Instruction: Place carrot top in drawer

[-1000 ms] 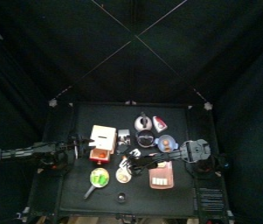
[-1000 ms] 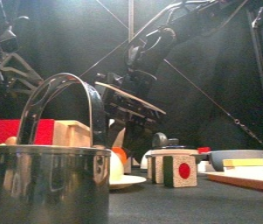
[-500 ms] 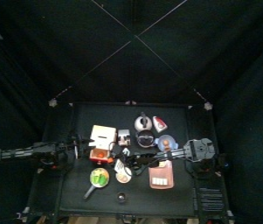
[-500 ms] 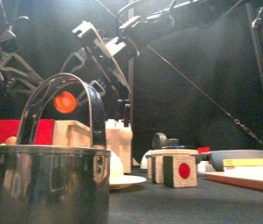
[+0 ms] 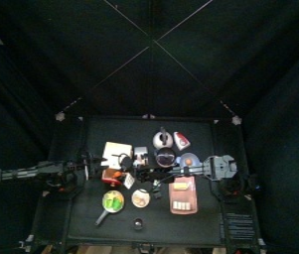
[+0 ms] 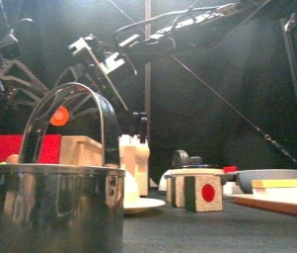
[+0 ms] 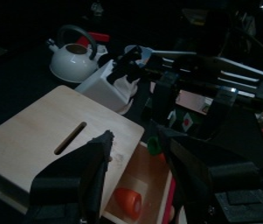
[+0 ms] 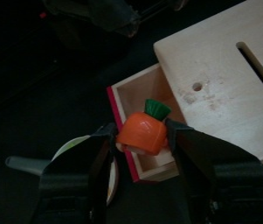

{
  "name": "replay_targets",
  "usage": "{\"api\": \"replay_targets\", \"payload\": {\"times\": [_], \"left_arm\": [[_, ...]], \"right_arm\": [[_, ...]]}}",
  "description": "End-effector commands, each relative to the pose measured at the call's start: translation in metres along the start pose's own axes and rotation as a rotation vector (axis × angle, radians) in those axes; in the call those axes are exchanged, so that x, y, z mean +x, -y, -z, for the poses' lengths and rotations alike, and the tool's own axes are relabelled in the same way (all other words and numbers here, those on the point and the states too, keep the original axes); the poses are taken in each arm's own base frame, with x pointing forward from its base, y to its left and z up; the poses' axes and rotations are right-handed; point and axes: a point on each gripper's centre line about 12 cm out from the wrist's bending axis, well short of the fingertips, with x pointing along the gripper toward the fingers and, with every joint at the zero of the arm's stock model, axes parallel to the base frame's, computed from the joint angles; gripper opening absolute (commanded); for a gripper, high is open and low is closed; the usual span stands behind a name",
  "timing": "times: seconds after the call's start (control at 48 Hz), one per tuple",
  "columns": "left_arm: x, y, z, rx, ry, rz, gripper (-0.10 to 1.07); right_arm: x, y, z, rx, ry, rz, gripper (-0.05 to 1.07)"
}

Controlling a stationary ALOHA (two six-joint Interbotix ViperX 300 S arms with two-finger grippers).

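The toy carrot (image 8: 144,131), orange with a green top, is held in my right gripper (image 8: 141,140), just above the open red-rimmed drawer (image 8: 127,87) of the wooden box (image 8: 221,61). In the top view the right arm reaches across the table to the drawer (image 5: 113,178). The front view shows the carrot (image 6: 58,116) hanging in the air behind the pot handle. My left gripper (image 7: 143,153) is open beside the box (image 7: 58,140) and faces the drawer, where the carrot (image 7: 127,200) shows.
A steel pot (image 6: 52,203) stands close in the front view. A white kettle (image 7: 69,59) stands behind the box. A plate (image 5: 140,198), green-sided toy sushi pieces, a cutting board (image 5: 183,197) and a bowl (image 5: 167,159) crowd the table's middle.
My right gripper has carried the carrot leftwards from the table's middle to above the open drawer. The left arm has hardly moved.
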Motion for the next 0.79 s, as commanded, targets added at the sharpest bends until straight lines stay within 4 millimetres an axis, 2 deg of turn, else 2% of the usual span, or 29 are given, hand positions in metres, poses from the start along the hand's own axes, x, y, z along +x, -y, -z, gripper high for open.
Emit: {"api": "replay_targets", "payload": {"times": [0.0, 0.25, 0.771], "left_arm": [[0.0009, 0.0009, -0.0047, 0.001, 0.011, 0.001, 0.84], [0.0009, 0.0008, -0.0041, 0.001, 0.009, 0.000, 0.84], [0.0009, 0.0008, -0.0041, 0.001, 0.009, 0.000, 0.84]], "right_arm": [[-0.0063, -0.0058, -0.0201, 0.005, 0.047, -0.021, 0.76], [-0.0033, -0.0046, -0.0179, 0.004, 0.041, -0.015, 0.85], [-0.0035, -0.0051, -0.0189, 0.001, 0.042, -0.009, 0.86]]}}
